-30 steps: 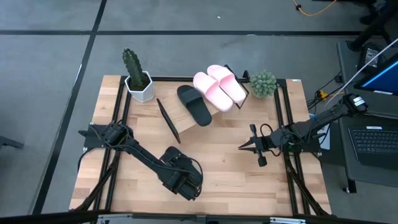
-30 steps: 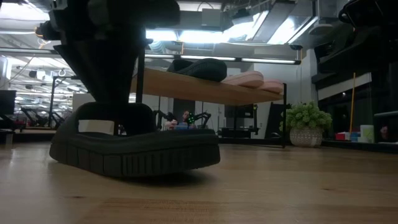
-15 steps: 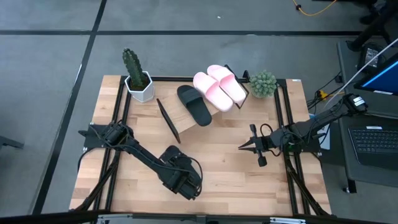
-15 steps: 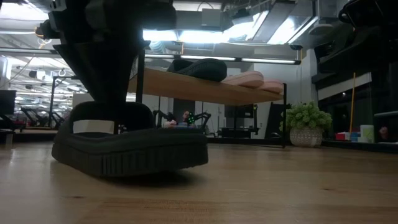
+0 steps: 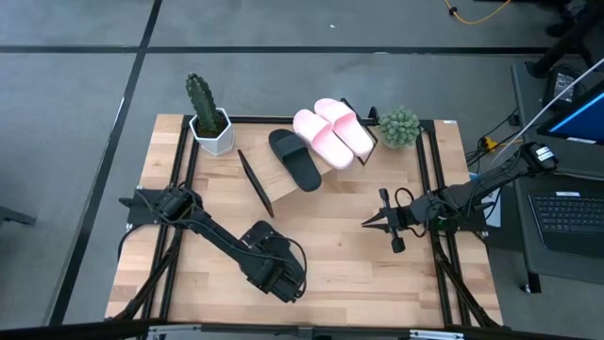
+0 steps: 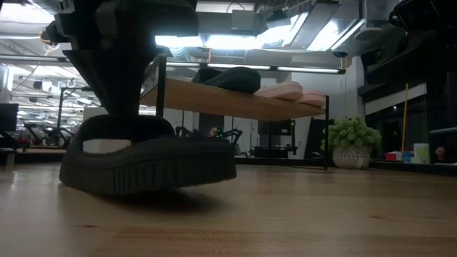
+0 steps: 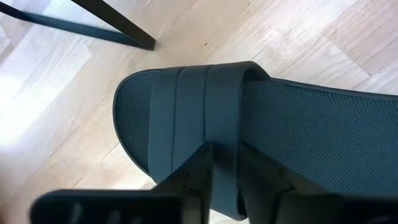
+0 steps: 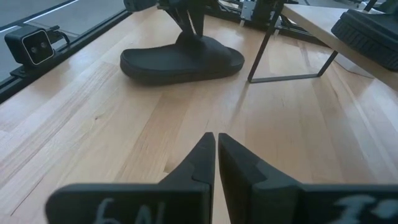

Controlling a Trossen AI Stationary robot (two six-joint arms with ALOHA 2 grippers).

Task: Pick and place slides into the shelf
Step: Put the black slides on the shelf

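One matte black slide sits under my left gripper near the table's near edge; in the high view the gripper hides most of it. My left gripper is shut on its strap. The shelf, a slanted light-wood board on a black wire frame, stands at the table's far middle. On it rest another black slide and two pale pink slides, soles down. My right gripper waits shut over the table's right half, touching nothing. My left gripper pinches the black slide's wide top strap between its two fingers, coming from above and pointing down. The end of the slide toward the table's right is raised off the wood. The opposite end hangs low, close to the table.
A cactus in a white pot stands at the far left and a round green plant at the far right. Black frame rails run along both table sides. Bare wood lies between the held slide and the shelf's wire leg.
My left gripper has closed further on the black slide. The slide was already tilted a second ago and still is, its end toward the table's right lifted while the other end stays low.
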